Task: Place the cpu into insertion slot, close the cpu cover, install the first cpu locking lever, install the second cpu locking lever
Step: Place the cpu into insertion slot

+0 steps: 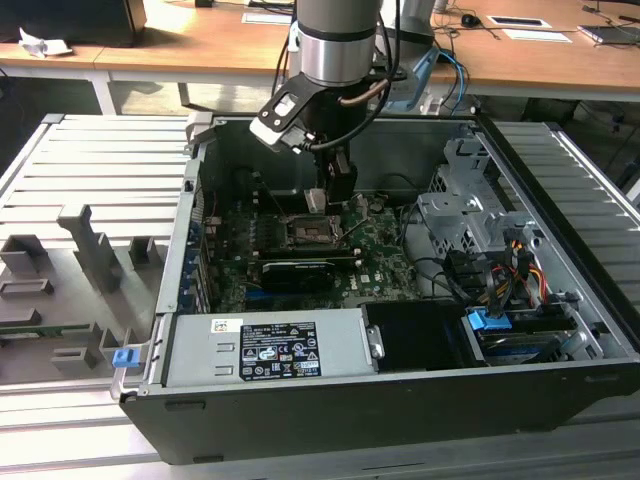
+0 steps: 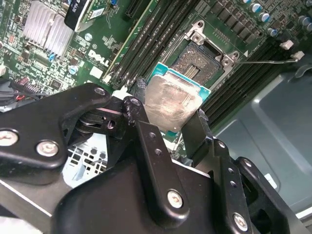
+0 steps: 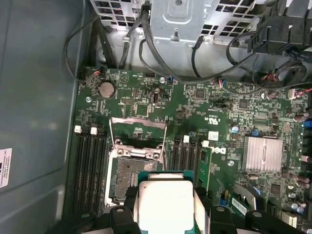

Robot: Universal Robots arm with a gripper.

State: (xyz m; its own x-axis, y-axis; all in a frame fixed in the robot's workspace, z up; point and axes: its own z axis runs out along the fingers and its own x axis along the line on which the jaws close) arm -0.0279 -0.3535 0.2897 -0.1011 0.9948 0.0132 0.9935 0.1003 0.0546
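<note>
**While the insertion slot (image 3: 126, 178) lies bare, the cpu (image 3: 165, 200) hangs in the end effector (image 3: 165, 210)**

Clamped on two opposite edges, that's how the chip sits: black metal fingers (image 2: 141, 122) shut against its sides, flat silvery lid facing up, a teal-green border peeking round it. It is held above the slot's near edge, not seated. In the first wrist view its lower part is cut off at the frame edge. In the second wrist view the bolted black links cover one corner. From the exterior view it's just a pale fleck under the arm, inside the open computer case (image 1: 560, 330).

Now the slot: a dark square with a metal rim, its contact field too fine to make out. The cpu cover (image 3: 138, 119), a thin grey frame with a cut-out centre, stands swung open at the slot's far side. A wire-thin lever (image 2: 268, 60) juts sideways. Around it lies the green motherboard (image 3: 195, 102), with long black memory slots (image 3: 90, 165) and a ribbed silver heatsink (image 3: 263, 153).
</note>
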